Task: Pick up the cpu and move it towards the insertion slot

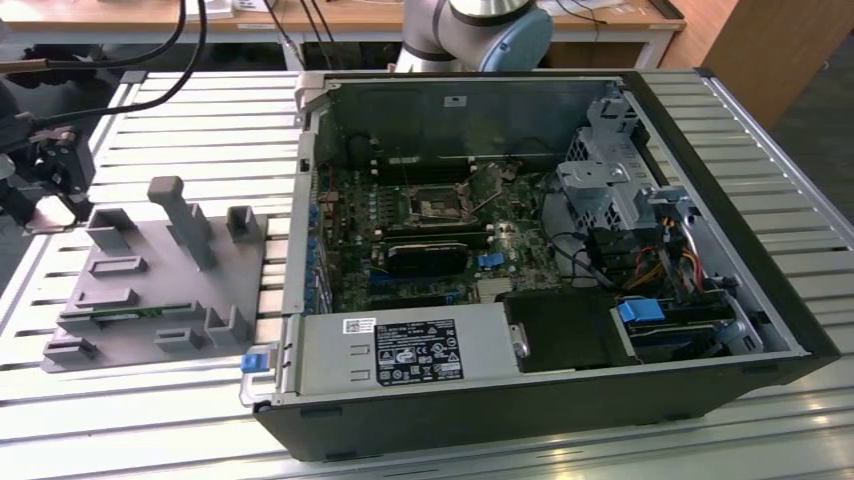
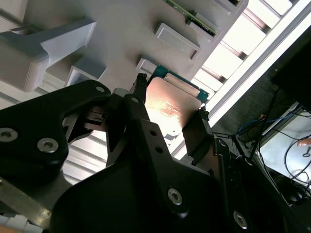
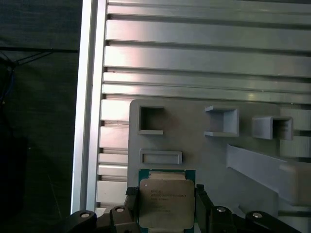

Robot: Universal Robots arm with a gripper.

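The cpu [image 3: 166,201] is being gripped by the claw [image 3: 166,213], whose jaws are being pressed against two opposite edges, seemingly so that the silvery top is being left untouched and the chip level. It is sitting right between the fingertips [image 3: 132,208], over the grey tray [image 3: 194,145]. The insertion slot [image 1: 438,203] is lying well apart from the claw, inside the open computer case [image 1: 561,420]

A grey tray [image 1: 180,295] with upright posts lies on a slatted metal table [image 1: 174,130], just beside an open black computer case [image 1: 534,430] holding a labelled power supply [image 1: 400,352].
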